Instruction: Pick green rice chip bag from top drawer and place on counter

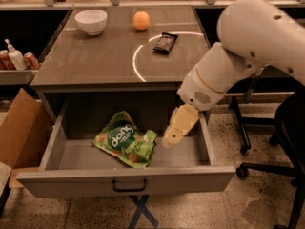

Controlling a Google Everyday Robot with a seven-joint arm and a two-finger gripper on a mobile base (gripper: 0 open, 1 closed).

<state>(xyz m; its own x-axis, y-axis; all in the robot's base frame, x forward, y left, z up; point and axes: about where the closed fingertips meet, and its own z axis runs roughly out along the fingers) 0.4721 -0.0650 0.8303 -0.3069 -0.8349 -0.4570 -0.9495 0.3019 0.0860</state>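
Note:
The green rice chip bag (125,139) lies flat in the open top drawer (127,182), left of centre, with its dark round logo facing up. My gripper (170,140) hangs into the drawer from the right on the white arm (248,46). Its cream tip is just right of the bag's right edge and a little apart from it. The counter (95,56) with the thin white circle line lies behind the drawer.
On the counter stand a white bowl (91,21), an orange (141,20) and a small black wrapper (165,42). A cardboard box (19,128) stands left of the drawer. Bottles (14,57) sit on a left shelf. A black chair (281,142) is at right.

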